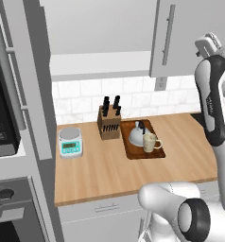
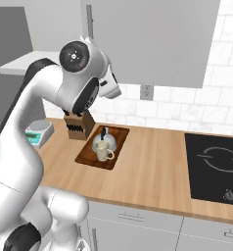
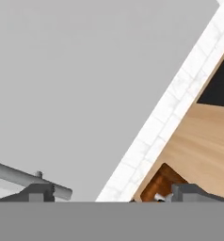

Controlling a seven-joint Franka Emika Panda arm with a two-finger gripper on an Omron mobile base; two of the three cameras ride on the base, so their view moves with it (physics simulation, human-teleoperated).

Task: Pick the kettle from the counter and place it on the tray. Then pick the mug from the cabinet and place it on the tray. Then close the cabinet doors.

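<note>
I see the kettle (image 1: 136, 133) and the mug (image 1: 150, 142) both sitting on the tray (image 1: 158, 153), so what remains, as I judge it, is closing the cabinet doors. The gripper (image 3: 109, 197) is raised near the upper cabinet, jaws spread wide and holding nothing. In the hand view its two tips flank a grey door panel (image 3: 85, 84), and the door's bar handle (image 3: 29, 179) lies just beside the tip at the lower left.

My worry is the handle: if I push with a tip caught behind or against that bar, the finger could snag and drag the door the wrong way instead of swinging it shut. A push too near the hinge edge may stall the door partway. In the left base view another door (image 1: 27, 80) stands open over the counter (image 1: 109, 175), with the shelf exposed; that one is well apart from the gripper and needs its own reach.
</note>
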